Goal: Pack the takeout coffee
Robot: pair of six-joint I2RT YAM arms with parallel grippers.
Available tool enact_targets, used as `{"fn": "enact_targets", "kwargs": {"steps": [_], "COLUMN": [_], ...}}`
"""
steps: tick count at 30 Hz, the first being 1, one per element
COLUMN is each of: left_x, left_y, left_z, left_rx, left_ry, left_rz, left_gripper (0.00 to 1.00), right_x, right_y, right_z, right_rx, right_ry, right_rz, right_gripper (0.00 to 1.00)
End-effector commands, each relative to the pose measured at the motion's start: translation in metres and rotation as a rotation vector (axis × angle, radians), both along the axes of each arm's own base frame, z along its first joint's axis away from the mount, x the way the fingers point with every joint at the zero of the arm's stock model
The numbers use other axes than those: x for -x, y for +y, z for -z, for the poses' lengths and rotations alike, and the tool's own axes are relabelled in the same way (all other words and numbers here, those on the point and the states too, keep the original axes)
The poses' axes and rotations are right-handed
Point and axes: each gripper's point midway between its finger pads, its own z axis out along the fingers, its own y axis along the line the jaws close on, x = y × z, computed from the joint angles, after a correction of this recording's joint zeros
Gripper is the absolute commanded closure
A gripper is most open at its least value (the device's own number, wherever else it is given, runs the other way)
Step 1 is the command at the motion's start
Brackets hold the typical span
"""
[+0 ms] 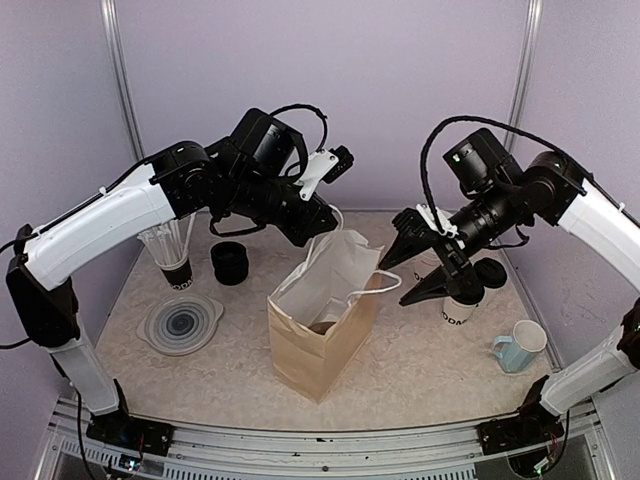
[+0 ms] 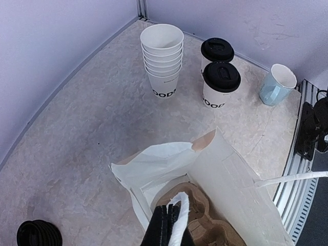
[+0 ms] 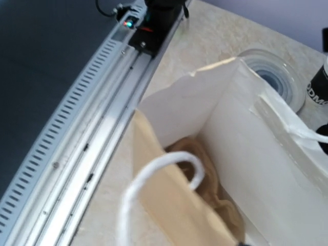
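**Left claw pinches a paper bag's handle; right claw open beside two lidded coffees**

A pale, stone-patterned table [image 1: 420, 375] carries everything. At its middle a brown paper bag [image 1: 315, 350], white inside, stands upright with its mouth open.

The left claw [image 2: 165, 228] hangs over the bag's mouth and is clenched on the handle [image 2: 179, 210], a white loop on the bag's far side. Straight below this claw, on the bag's floor, lies a brown card carrier [image 2: 205, 220].

The right claw [image 1: 393, 282] is spread wide and grips nothing. Its tips sit just beside the bag's rim, next to the second handle [image 1: 378, 287].

A stack of lidless white cups [image 2: 163, 56] stands well beyond the left claw, across the bag.

The two coffees [image 2: 220, 87], white cups with black lids, stand upright side by side just beside that stack. They are close behind the right claw, on its side away from the bag, and well apart from the left claw.

A light blue mug [image 1: 520, 347] stands farther out from the right claw, toward the table's near edge.

Off to the left of the left claw lie a clear disc [image 1: 180, 322] and a short stack of black lids [image 1: 230, 262].
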Motion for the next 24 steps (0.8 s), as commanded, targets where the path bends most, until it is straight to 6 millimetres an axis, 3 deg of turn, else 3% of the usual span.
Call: {"fn": "enact_targets", "kwargs": {"steps": [1,3,5,7,9,10,12,13,14,15,16,17,18,19,20,21,22,23,24], "left_x": [-0.007,-0.010,-0.013,-0.018,-0.018,-0.012,-0.001,-0.006,-0.022,-0.041,-0.065,-0.069,-0.067,-0.055,-0.032,-0.002,0.005,-0.010,-0.049], "left_y": [-0.007,-0.006,-0.005,-0.004,-0.004,-0.004,-0.018,-0.024,-0.023,-0.012,0.011,0.021,0.006,-0.025,-0.053,-0.066,-0.069,-0.050,-0.016], "left_z": [-0.013,-0.014,-0.020,-0.037,-0.074,-0.101,-0.125,-0.109,-0.097,-0.071,-0.060,-0.070,-0.074,-0.075,-0.084,-0.110,-0.116,-0.117,-0.107], "left_rx": [0.047,0.045,0.049,0.069,0.133,0.185,0.221,0.180,0.175,0.113,0.071,0.073,0.093,0.145,0.200,0.251,0.249,0.227,0.180], "left_ry": [-0.015,-0.025,-0.038,-0.063,-0.083,-0.104,-0.160,-0.188,-0.238,-0.252,-0.240,-0.196,-0.121,-0.066,-0.081,-0.160,-0.254,-0.322,-0.342], "left_rz": [-0.005,-0.014,-0.021,-0.048,-0.081,-0.090,-0.103,-0.138,-0.188,-0.214,-0.272,-0.287,-0.252,-0.189,-0.122,-0.087,-0.125,-0.215,-0.333], "left_gripper": [1.00,1.00,1.00,1.00,1.00,1.00,1.00,1.00,1.00,1.00,1.00,1.00,1.00,1.00,1.00,1.00,1.00,1.00,1.00], "right_x": [-0.021,-0.030,-0.035,-0.038,-0.034,-0.029,-0.020,-0.030,-0.047,-0.066,-0.079,-0.080,-0.054,-0.029,-0.014,-0.024,-0.057,-0.108,-0.163], "right_y": [0.013,0.018,0.024,0.031,0.035,0.034,0.031,0.036,0.044,0.051,0.056,0.058,0.058,0.052,0.045,0.044,0.042,0.040,0.026], "right_z": [0.005,0.003,-0.004,-0.020,-0.063,-0.087,-0.120,-0.118,-0.100,-0.075,-0.055,-0.047,-0.055,-0.077,-0.096,-0.107,-0.109,-0.107,-0.101], "right_rx": [0.003,-0.014,-0.039,-0.079,-0.165,-0.216,-0.286,-0.287,-0.245,-0.178,-0.117,-0.082,-0.094,-0.139,-0.184,-0.217,-0.231,-0.227,-0.208], "right_ry": [-0.049,-0.069,-0.075,-0.078,-0.112,-0.126,-0.145,-0.151,-0.164,-0.177,-0.178,-0.155,-0.068,-0.017,0.001,-0.053,-0.158,-0.259,-0.294], "right_rz": [0.080,0.106,0.116,0.115,0.089,0.069,0.034,0.067,0.111,0.153,0.181,0.153,0.040,-0.058,-0.104,-0.029,0.149,0.349,0.529], "right_gripper": [0.54,0.72,0.98,1.00,1.00,1.00,1.00,1.00,1.00,1.00,1.00,1.00,1.00,1.00,1.00,1.00,1.00,1.00,1.00]}}
